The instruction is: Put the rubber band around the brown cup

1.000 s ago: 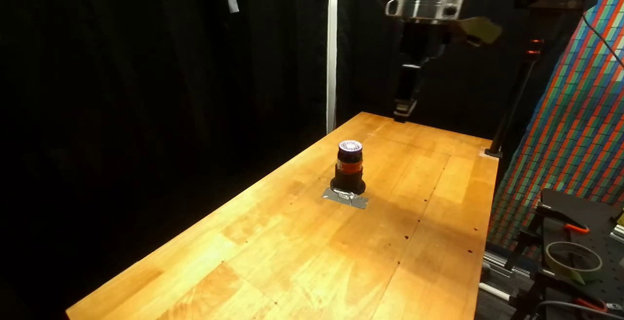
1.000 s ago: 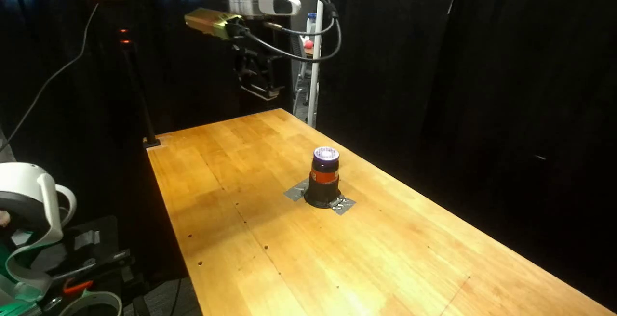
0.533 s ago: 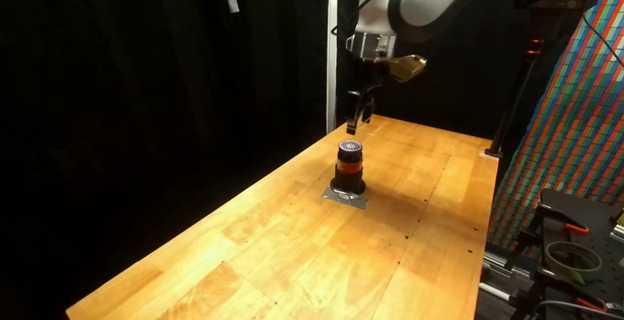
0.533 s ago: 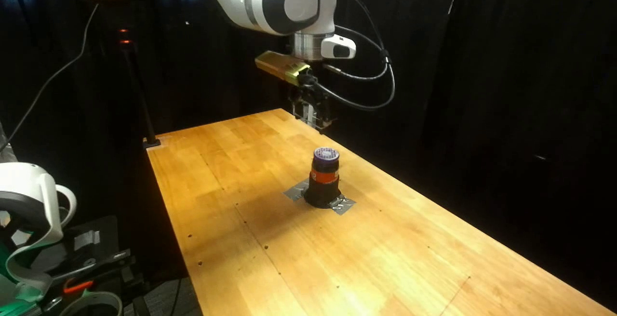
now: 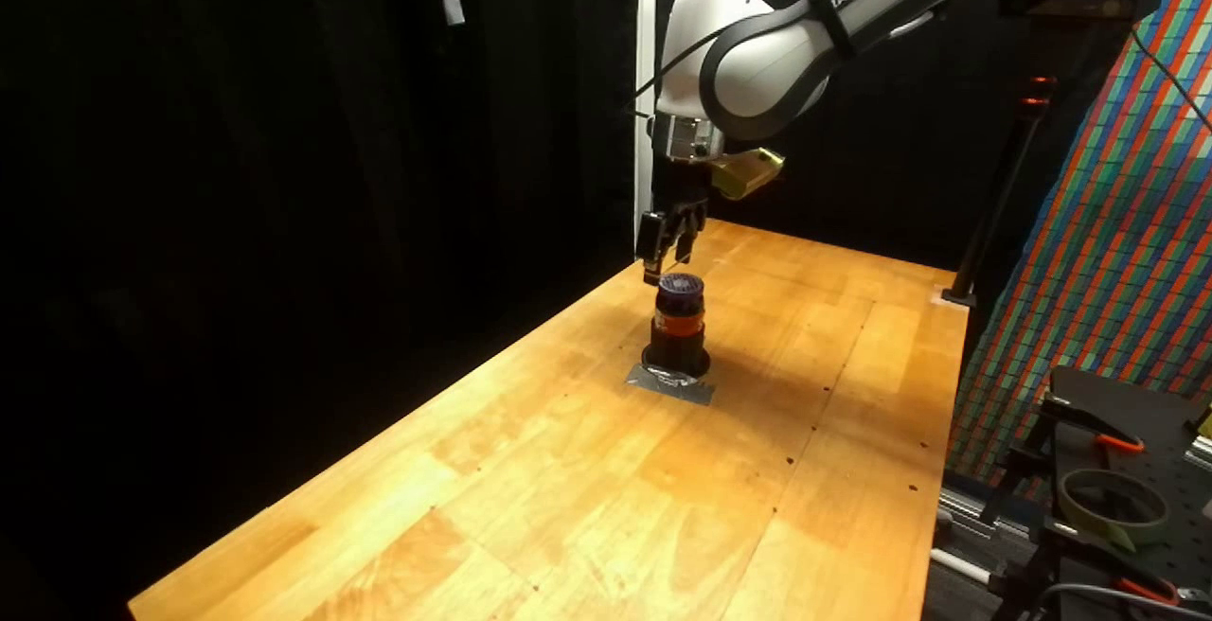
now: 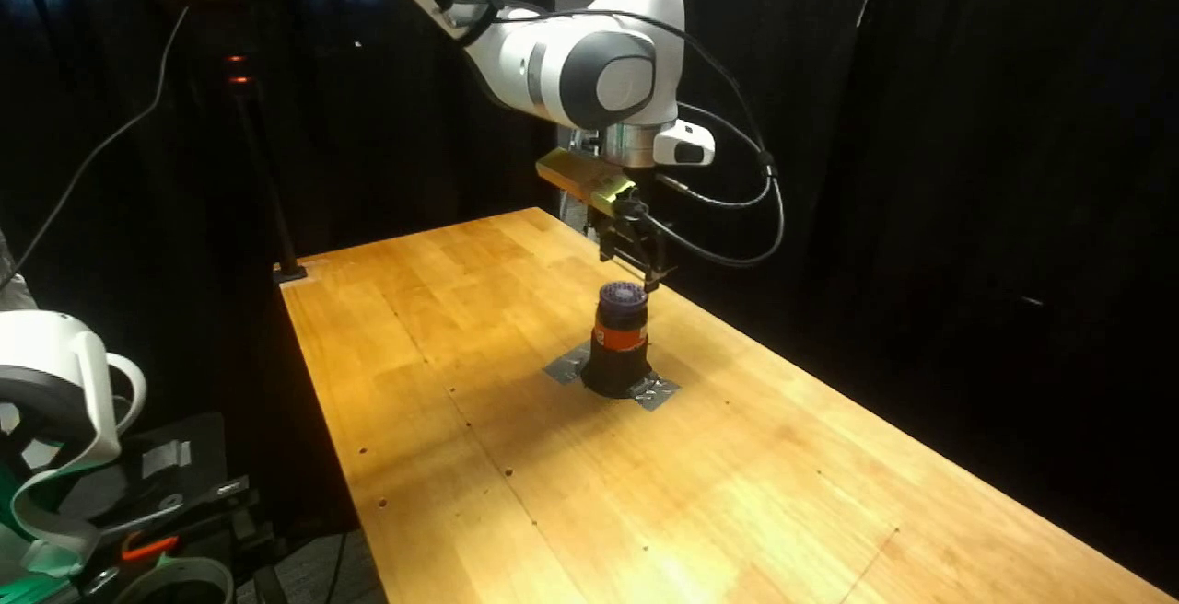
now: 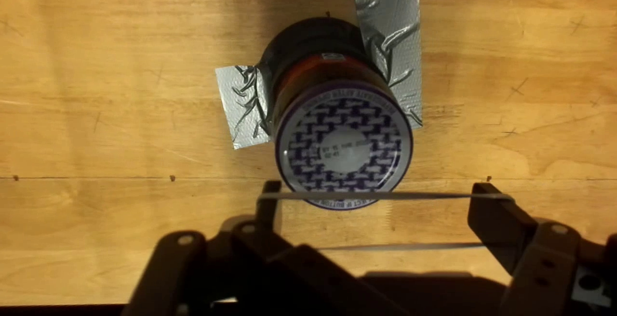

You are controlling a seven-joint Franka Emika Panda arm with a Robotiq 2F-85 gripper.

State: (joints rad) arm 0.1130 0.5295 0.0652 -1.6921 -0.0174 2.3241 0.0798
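The brown cup (image 5: 679, 326) is a dark jar-like cylinder with an orange-red stripe and a white-and-purple patterned top. It stands upright in both exterior views (image 6: 620, 339), its lower part in a black base taped to the table. In the wrist view its top (image 7: 344, 150) faces me. My gripper (image 5: 668, 268) is open, just above and beside the cup's top, in both exterior views (image 6: 629, 272). The pale rubber band (image 7: 434, 196) is stretched around the two fingers as two strands. In the wrist view (image 7: 379, 195) the front strand crosses the edge of the cup's top; whether they touch I cannot tell.
Silver tape (image 7: 395, 32) holds the black base to the wooden table (image 5: 587, 507). A dark post (image 5: 994, 204) with a camera bar stands at the table's far corner. A side bench with a tape roll (image 5: 1113, 507) is beyond the table edge. Black curtains hang behind.
The arm has come down and forward from high over the table's far end to the cup's top. The gripper has stayed open. The cup has not moved.
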